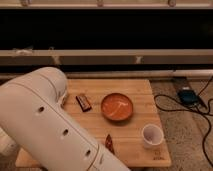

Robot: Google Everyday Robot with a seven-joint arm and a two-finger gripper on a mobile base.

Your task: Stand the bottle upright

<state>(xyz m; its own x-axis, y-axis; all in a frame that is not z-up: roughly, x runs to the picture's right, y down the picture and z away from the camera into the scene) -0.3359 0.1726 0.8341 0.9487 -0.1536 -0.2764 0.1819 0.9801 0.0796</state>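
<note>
The bottle is out of view; no part of it shows on the wooden table [137,88]. My large white arm [50,125] fills the lower left of the camera view and covers the table's left side. The gripper is not in view; it lies somewhere past the arm's visible part.
On the table are an orange bowl [117,106] in the middle, a dark brown bar [83,102] to its left, a small reddish packet [109,143] near the front, and a round white cup [151,135] at the front right. A blue device [187,95] with black cables lies on the floor to the right.
</note>
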